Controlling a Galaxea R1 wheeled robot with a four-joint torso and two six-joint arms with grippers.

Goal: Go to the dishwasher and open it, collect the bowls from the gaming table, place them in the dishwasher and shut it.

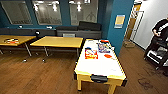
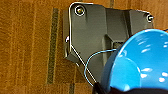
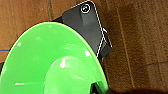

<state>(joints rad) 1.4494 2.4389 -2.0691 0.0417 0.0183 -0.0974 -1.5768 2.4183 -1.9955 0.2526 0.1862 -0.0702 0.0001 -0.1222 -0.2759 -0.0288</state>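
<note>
Blue bowl [image 2: 140, 62]: we see it close at our left pincer, above wooden floor [image 2: 25, 50]; grip state unclear.
Green bowl [image 3: 50, 62]: close at our right pincer; likewise unclear.

Ceiling lights glare in windows [image 1: 47, 11]; blurry.

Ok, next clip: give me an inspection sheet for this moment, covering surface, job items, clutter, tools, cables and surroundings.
Surface: gaming table, white top, yellow sides, near half bare.
Job items: blue bowl close to the left wrist camera; green bowl close to the right wrist camera; both above wood floor.
Clutter: printed boxes and an orange-red piece on the table's far half.
Tools: fingers not discernible.
Cables: thin blue wire by the left wrist plate.
Surroundings: yellow tables, dark sofa, a person at right.
</note>
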